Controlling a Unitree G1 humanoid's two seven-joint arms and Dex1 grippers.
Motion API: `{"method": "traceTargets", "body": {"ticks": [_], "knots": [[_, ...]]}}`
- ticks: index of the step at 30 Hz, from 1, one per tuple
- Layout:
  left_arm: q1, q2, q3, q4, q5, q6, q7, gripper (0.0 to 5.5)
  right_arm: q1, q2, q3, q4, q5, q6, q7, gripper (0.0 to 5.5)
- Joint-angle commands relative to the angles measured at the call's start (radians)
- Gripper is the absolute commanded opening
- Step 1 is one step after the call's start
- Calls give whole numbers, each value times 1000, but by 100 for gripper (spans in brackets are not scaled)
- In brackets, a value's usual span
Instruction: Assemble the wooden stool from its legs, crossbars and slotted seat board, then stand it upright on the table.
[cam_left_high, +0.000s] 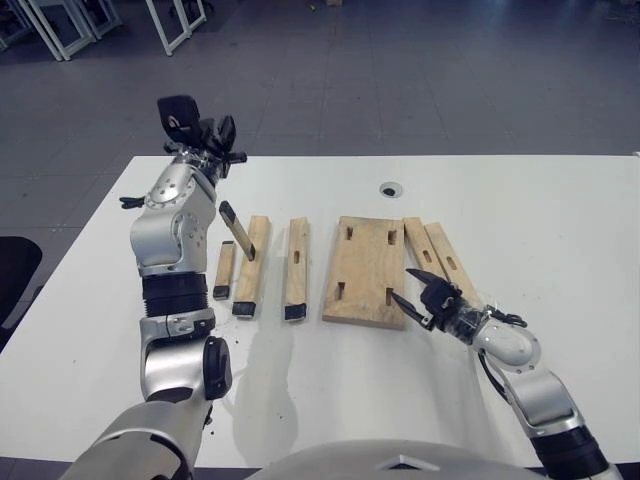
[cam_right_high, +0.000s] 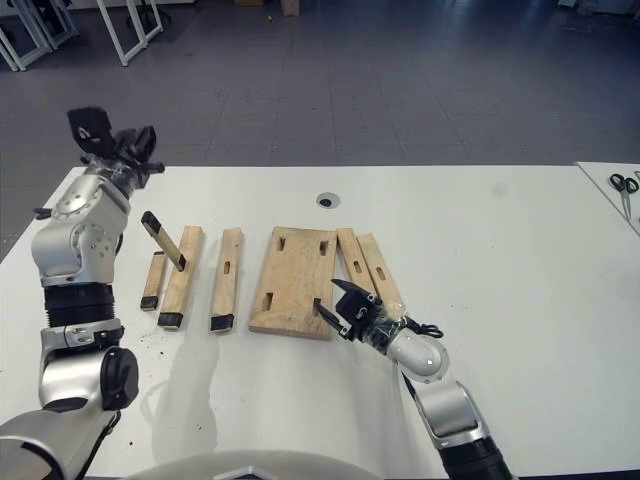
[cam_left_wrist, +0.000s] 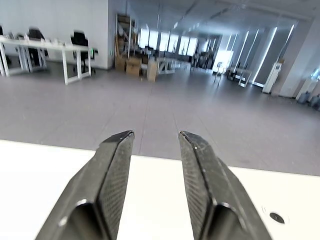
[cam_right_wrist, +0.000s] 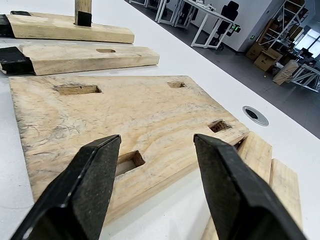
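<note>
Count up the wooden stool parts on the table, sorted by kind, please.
Seat board: 1
Legs: 4
Crossbars: 2
Total: 7

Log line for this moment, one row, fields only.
left gripper open, raised near far left corner of table | right gripper open, at near corner of seat board | one crossbar standing in a leg | rest unassembled

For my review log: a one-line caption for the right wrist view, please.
Open right gripper poised at the edge of the slotted seat board, legs lying alongside.
</note>
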Motion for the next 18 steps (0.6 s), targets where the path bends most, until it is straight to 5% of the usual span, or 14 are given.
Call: {"method": "traceTargets", "body": {"ticks": [1,8,18], "knots": [[113,-49,19,168,-29,90,-24,167,0,1,0,2,-12,-5,-13,268],[47,-8,-11,139,-6,47,-44,167,3,2,2,8,-18,-11,-24,268],[37,28,1,-292,43,-9,36,167,16,0,4,5,-24,-11,-27,268]]}}
